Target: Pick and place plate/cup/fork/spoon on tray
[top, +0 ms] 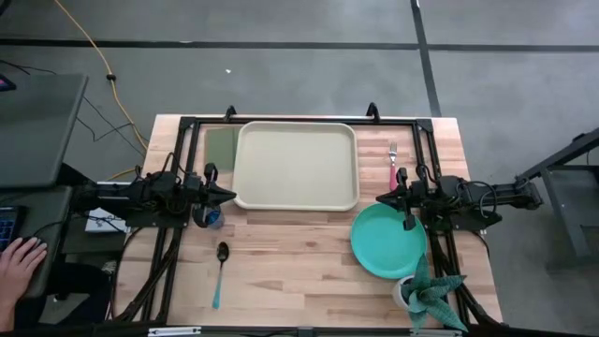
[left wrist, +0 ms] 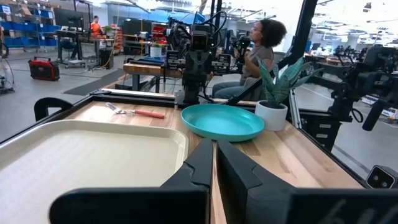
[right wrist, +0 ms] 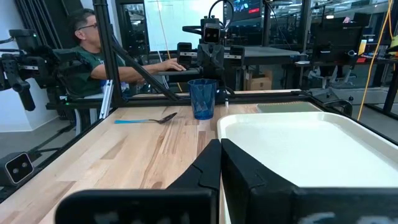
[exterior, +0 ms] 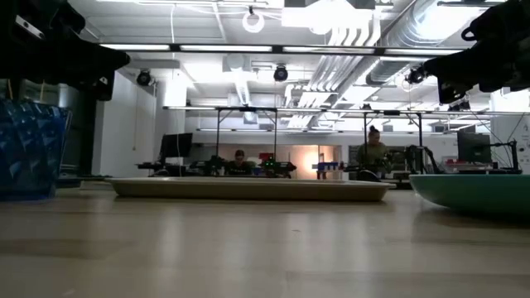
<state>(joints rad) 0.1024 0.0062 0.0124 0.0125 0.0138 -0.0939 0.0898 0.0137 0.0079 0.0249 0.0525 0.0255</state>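
Both arms reach inward, left pincer (top: 229, 194) and right pincer (top: 382, 198) closed, facing each other.

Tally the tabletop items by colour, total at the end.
Teal: 2, plate and spoon
Dark blue: 1, cup
Pink-red: 1, fork
Beige: 1, tray
Olive green: 1, flat mat
Green in white pot: 1, plant
Total: 7

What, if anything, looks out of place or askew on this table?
Nothing stands out. The tray is bare; the plate, cup, fork and spoon lie on the wood around it, nothing spilled or tipped.
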